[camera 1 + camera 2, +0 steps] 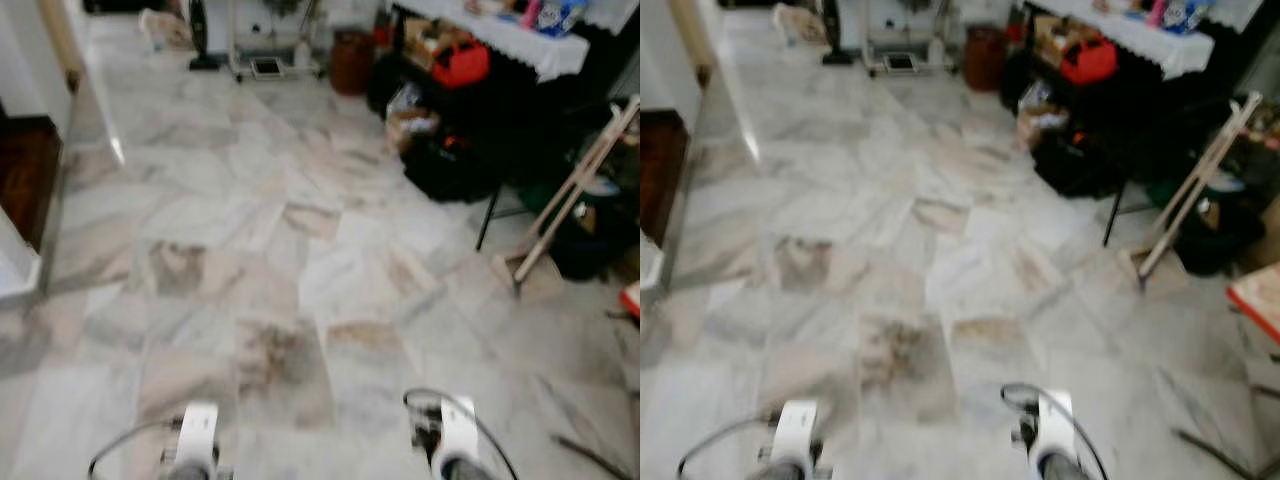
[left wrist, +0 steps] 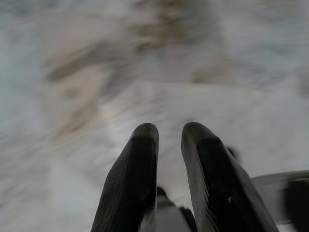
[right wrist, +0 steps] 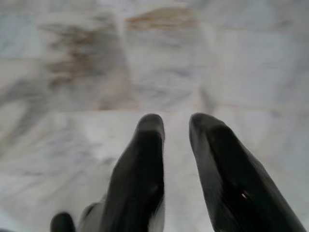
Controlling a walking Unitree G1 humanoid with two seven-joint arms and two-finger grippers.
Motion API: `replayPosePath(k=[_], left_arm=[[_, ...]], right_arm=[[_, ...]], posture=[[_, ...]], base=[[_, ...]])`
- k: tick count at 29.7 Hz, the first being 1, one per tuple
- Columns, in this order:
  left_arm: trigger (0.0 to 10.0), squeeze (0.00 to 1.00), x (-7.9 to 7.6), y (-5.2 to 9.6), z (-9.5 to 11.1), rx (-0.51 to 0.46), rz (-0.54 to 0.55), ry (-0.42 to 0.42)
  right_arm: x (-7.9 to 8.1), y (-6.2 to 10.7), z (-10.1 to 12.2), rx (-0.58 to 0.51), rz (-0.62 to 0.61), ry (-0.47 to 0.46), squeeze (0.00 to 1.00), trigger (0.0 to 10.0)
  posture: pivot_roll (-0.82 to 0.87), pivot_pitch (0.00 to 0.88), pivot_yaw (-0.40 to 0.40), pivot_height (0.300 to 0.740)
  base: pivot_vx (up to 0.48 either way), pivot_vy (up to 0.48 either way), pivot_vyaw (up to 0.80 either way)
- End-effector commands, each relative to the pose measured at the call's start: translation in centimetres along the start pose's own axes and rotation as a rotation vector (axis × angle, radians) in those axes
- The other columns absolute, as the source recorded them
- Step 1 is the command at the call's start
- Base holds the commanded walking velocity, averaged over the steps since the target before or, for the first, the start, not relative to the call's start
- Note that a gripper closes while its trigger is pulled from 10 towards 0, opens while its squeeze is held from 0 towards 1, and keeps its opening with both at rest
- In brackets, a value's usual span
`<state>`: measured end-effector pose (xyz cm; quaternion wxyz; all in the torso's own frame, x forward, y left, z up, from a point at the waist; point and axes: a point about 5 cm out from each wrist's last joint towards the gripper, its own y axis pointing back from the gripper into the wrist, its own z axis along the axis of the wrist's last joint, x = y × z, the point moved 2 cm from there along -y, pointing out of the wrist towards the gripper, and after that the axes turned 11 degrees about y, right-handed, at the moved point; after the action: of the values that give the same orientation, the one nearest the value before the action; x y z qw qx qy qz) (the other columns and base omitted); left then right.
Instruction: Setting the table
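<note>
A wide marble floor (image 1: 260, 250) is seen ahead, open through the middle. A white-clothed desk (image 1: 520, 40) stands at the far right, with bags (image 1: 440, 150) crowded beneath it. Both arms are held low; the left tool (image 2: 169, 133) and right tool (image 3: 176, 125) are slightly spread, holding nothing.

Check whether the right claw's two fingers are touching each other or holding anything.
Apart. The right wrist view shows marble floor through a plain gap between the fingers of the right claw, with nothing held.
</note>
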<state>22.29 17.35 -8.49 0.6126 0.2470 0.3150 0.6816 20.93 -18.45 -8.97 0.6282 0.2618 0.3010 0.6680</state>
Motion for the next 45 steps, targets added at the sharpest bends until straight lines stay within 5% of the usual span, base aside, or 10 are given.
replayPosePath(k=[1, 12, 19, 32, 45], left_arm=[[10.0, 0.0, 0.0, 0.1, -0.8, 0.032, -0.003, -0.02], [10.0, 0.0, -0.2, 0.3, -1.0, 0.015, -0.016, -0.06], [10.0, 0.0, -0.1, 0.3, -1.0, 0.014, -0.012, -0.057], [10.0, 0.0, -0.8, 0.1, -0.4, 0.026, -0.099, -0.182], [10.0, 0.0, -1.7, -0.2, 0.6, 0.013, -0.128, -0.207]], right_arm=[[-0.1, 0.0, 0.0, 0.003, -0.006, 0.002, 0.0, 10.0], [-0.4, -0.2, 1.0, -0.031, -0.006, -0.005, 0.0, 10.0], [-1.4, 0.3, -0.3, -0.005, -0.038, -0.029, 0.0, 10.0], [-1.2, 0.5, -0.9, -0.018, -0.096, -0.121, 0.0, 10.0], [-1.9, 1.2, -2.7, 0.019, -0.133, -0.134, 0.0, 10.0]], posture=[[0.06, 0.0, -0.106, 0.74], [0.11, 0.0, -0.154, 0.74], [0.12, 0.0, -0.15, 0.74], [-0.03, 0.0, 0.01, 0.74], [-0.06, 0.0, 0.011, 0.74]], base=[[0.0, 0.0, -0.8], [0.0, 0.0, -0.8], [0.0, 0.0, -0.8], [0.0, 0.0, -0.8], [0.0, 0.0, -0.8]])
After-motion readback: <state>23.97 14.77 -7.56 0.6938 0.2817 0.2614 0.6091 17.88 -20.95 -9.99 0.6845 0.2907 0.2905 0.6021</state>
